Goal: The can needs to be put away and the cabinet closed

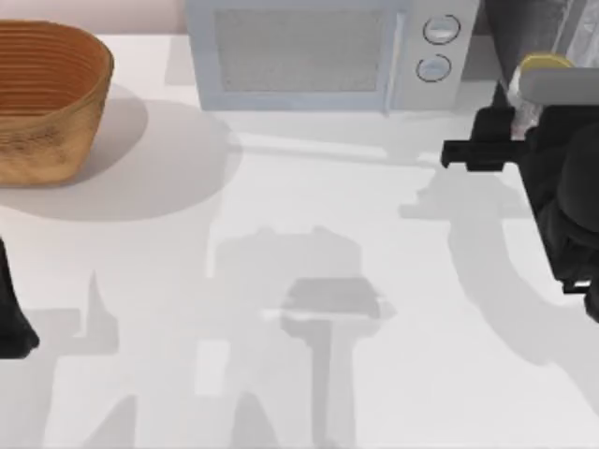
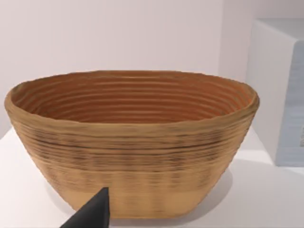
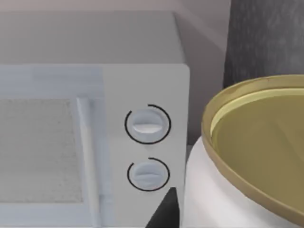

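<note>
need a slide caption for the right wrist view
Gold-topped can looms close to the camera beside the microwave, whose door is shut, with its two round dials facing the lens.

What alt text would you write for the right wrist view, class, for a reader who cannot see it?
A can with a dull gold top and white side sits close to the camera, beside a closed white microwave with two round dials stacked on its front panel.
</note>
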